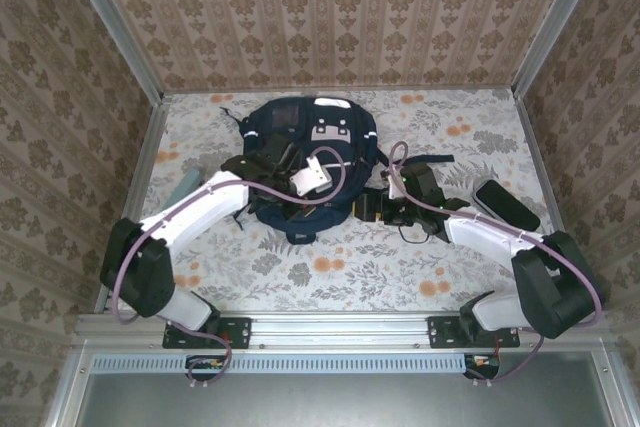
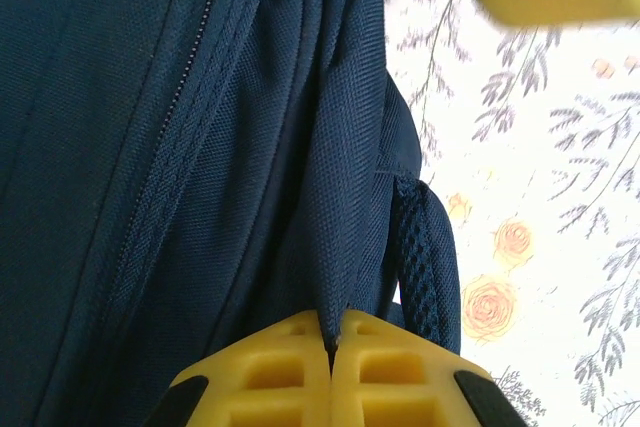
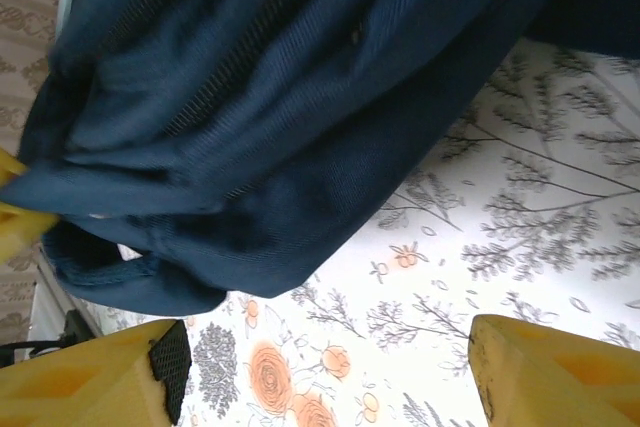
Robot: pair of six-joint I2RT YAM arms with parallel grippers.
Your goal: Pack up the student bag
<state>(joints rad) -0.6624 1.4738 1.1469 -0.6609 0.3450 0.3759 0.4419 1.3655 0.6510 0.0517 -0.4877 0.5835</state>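
Well, pinching a fold of the student bag [image 2: 150,147] in the left claw [image 2: 332,347], bottom centre; holding the right claw [image 3: 322,372] spread wide beside it.

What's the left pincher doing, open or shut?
Shut: the left gripper pinches a fold of the student bag, jaws pressed together.

Bright, even light, faint shadows. Right wrist view: backpack [image 3: 250,97] blurred at nine o'clock. Left wrist view: tablecloth [image 2: 560,147] washed out at three o'clock.
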